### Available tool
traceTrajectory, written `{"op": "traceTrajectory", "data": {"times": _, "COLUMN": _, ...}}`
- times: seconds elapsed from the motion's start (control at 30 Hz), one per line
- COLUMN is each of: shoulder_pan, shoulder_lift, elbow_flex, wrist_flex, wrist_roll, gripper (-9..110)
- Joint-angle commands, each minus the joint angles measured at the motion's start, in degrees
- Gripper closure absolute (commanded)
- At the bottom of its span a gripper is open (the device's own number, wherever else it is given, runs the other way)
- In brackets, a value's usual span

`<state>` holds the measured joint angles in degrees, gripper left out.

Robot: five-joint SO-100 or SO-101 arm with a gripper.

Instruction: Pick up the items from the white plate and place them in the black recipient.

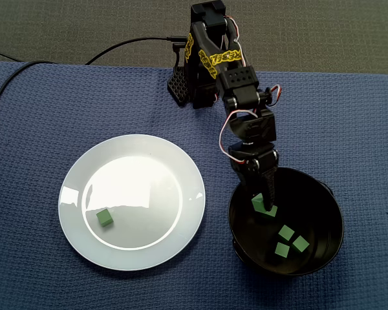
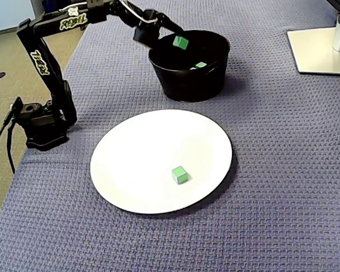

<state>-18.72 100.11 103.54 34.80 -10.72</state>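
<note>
Green cubes come to six by our count in a fixed view. One lone cube [image 1: 105,217] lies on the white plate [image 1: 142,174]. Four loose cubes [image 1: 286,232] lie on the floor of the black bowl [image 1: 324,201]. One held cube [image 1: 265,206] is in the gripper [image 1: 262,197], whose fingers are clamped on it over the bowl's arm-side rim.

We see one plate, one bowl and one arm [image 1: 213,61]. The lone cube sits lower left of the plate's middle, inside the rim, with bare plate all round it. Plate and bowl lie near each other but apart, with a strip of blue cloth [image 1: 39,116] between them.

In the other fixed view the bowl's wall hides most of the loose cubes, and the frame cuts off a white stand base [image 2: 320,54].
</note>
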Motion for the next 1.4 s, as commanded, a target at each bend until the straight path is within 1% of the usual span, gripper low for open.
{"op": "traceTrajectory", "data": {"times": 0.0, "shoulder_pan": -0.4, "shoulder_lift": 0.4, "elbow_flex": 3.0, "wrist_flex": -5.0, "wrist_roll": 0.2, "gripper": 100}}
{"op": "traceTrajectory", "data": {"times": 0.1, "shoulder_pan": 0.3, "shoulder_lift": 1.4, "elbow_flex": 1.8, "wrist_flex": -3.1, "wrist_roll": 0.4, "gripper": 76}}
{"op": "traceTrajectory", "data": {"times": 0.13, "shoulder_pan": 0.7, "shoulder_lift": 1.9, "elbow_flex": 0.2, "wrist_flex": -0.8, "wrist_roll": -0.1, "gripper": 70}}
{"op": "traceTrajectory", "data": {"times": 0.17, "shoulder_pan": 1.6, "shoulder_lift": 2.4, "elbow_flex": -1.9, "wrist_flex": 1.9, "wrist_roll": -0.1, "gripper": 65}}
{"op": "traceTrajectory", "data": {"times": 0.3, "shoulder_pan": 8.3, "shoulder_lift": 2.5, "elbow_flex": -15.9, "wrist_flex": 16.8, "wrist_roll": -1.5, "gripper": 60}}
{"op": "traceTrajectory", "data": {"times": 0.4, "shoulder_pan": 16.6, "shoulder_lift": -1.2, "elbow_flex": -30.8, "wrist_flex": 29.2, "wrist_roll": -4.7, "gripper": 61}}
{"op": "traceTrajectory", "data": {"times": 0.47, "shoulder_pan": 22.9, "shoulder_lift": -5.1, "elbow_flex": -41.4, "wrist_flex": 37.4, "wrist_roll": -8.9, "gripper": 64}}
{"op": "traceTrajectory", "data": {"times": 0.53, "shoulder_pan": 28.3, "shoulder_lift": -9.4, "elbow_flex": -49.2, "wrist_flex": 43.2, "wrist_roll": -14.7, "gripper": 64}}
{"op": "traceTrajectory", "data": {"times": 0.57, "shoulder_pan": 31.3, "shoulder_lift": -11.9, "elbow_flex": -52.4, "wrist_flex": 44.9, "wrist_roll": -15.1, "gripper": 63}}
{"op": "traceTrajectory", "data": {"times": 0.67, "shoulder_pan": 38.2, "shoulder_lift": -20.1, "elbow_flex": -58.4, "wrist_flex": 46.1, "wrist_roll": -19.2, "gripper": 62}}
{"op": "traceTrajectory", "data": {"times": 0.8, "shoulder_pan": 43.6, "shoulder_lift": -31.5, "elbow_flex": -64.2, "wrist_flex": 49.7, "wrist_roll": -29.4, "gripper": 67}}
{"op": "traceTrajectory", "data": {"times": 1.07, "shoulder_pan": 49.9, "shoulder_lift": -49.0, "elbow_flex": -74.0, "wrist_flex": 58.3, "wrist_roll": -47.6, "gripper": 67}}
{"op": "traceTrajectory", "data": {"times": 1.2, "shoulder_pan": 51.1, "shoulder_lift": -54.5, "elbow_flex": -77.5, "wrist_flex": 58.6, "wrist_roll": -51.4, "gripper": 68}}
{"op": "traceTrajectory", "data": {"times": 1.37, "shoulder_pan": 52.0, "shoulder_lift": -59.9, "elbow_flex": -82.3, "wrist_flex": 56.4, "wrist_roll": -52.1, "gripper": 68}}
